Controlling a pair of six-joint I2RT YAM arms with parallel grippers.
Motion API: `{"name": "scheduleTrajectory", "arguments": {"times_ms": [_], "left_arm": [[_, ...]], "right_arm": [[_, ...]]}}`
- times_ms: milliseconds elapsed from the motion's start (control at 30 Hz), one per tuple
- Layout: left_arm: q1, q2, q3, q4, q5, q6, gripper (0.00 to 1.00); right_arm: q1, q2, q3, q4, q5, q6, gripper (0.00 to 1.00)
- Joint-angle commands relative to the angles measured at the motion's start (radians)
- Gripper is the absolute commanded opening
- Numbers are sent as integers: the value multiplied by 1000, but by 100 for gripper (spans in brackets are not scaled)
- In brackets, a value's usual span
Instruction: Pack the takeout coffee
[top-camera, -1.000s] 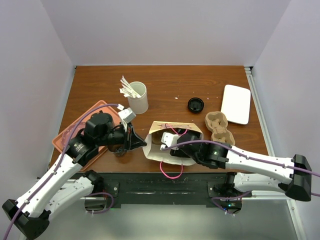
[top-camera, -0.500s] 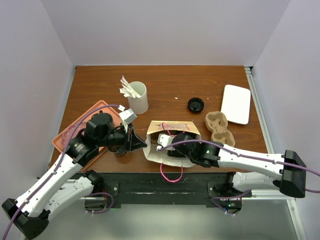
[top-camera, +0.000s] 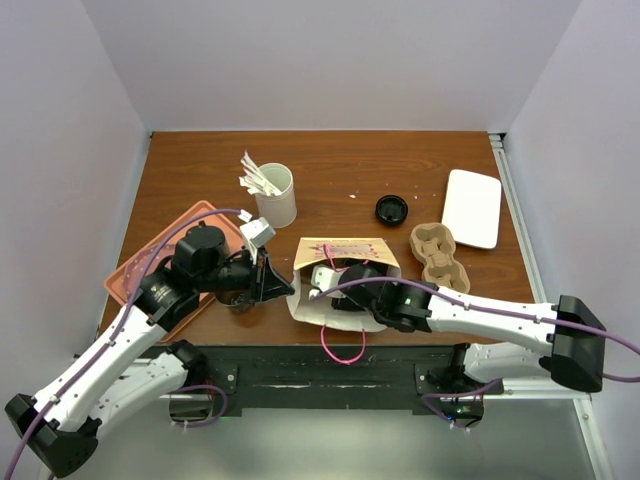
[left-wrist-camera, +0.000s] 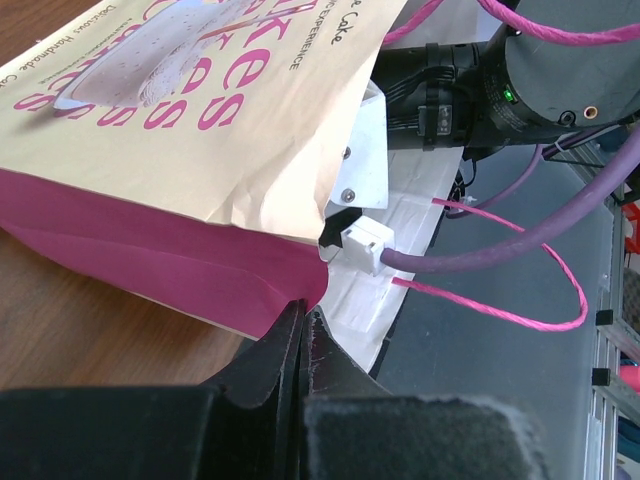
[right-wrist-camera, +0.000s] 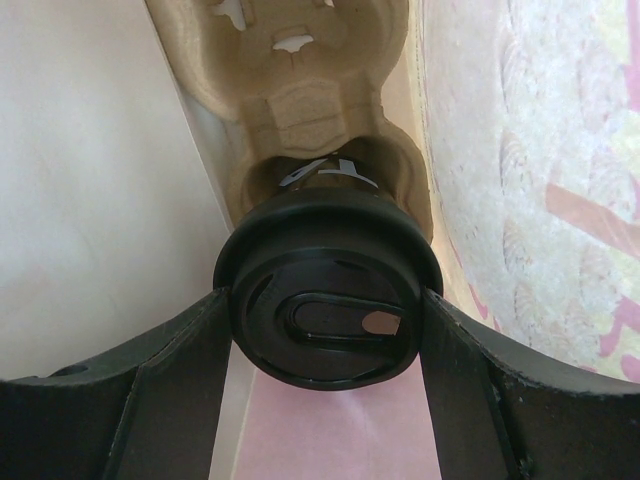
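While against moulded-pulp carrier (right-wrist-camera: 290, 100), round black-lidded takeout coffee (right-wrist-camera: 330, 320) in right tool (right-wrist-camera: 325, 300)

counts, one pass

i get 1 takeout coffee (right-wrist-camera: 330, 300), lid on. black lids: 2, that one plus 1 loose lid (top-camera: 391, 209). pulp carriers: 2, the outer carrier (top-camera: 433, 255) on the table (top-camera: 340, 165) and the inner carrier (right-wrist-camera: 300, 90) in the bag. 1 paper bag (top-camera: 350, 247). 1 white cup (top-camera: 277, 203) of stirrers (top-camera: 255, 178), several, too small for me to count. 1 orange tray (top-camera: 125, 280). 1 white tray (top-camera: 472, 207). 2 arms, 2 grippers: left gripper (left-wrist-camera: 302, 312), right gripper (right-wrist-camera: 325, 322).
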Motion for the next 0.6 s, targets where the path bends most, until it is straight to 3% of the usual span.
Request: {"name": "scheduleTrajectory", "arguments": {"times_ms": [0,567], "left_arm": [[-6,-3,33,33,46,1,0],[-5,13,29,50,71,-14,0]], "right_arm": [[-19,2,-19,49,29,-26,27],[-82,6,-36,163,23,-140,28]]}}
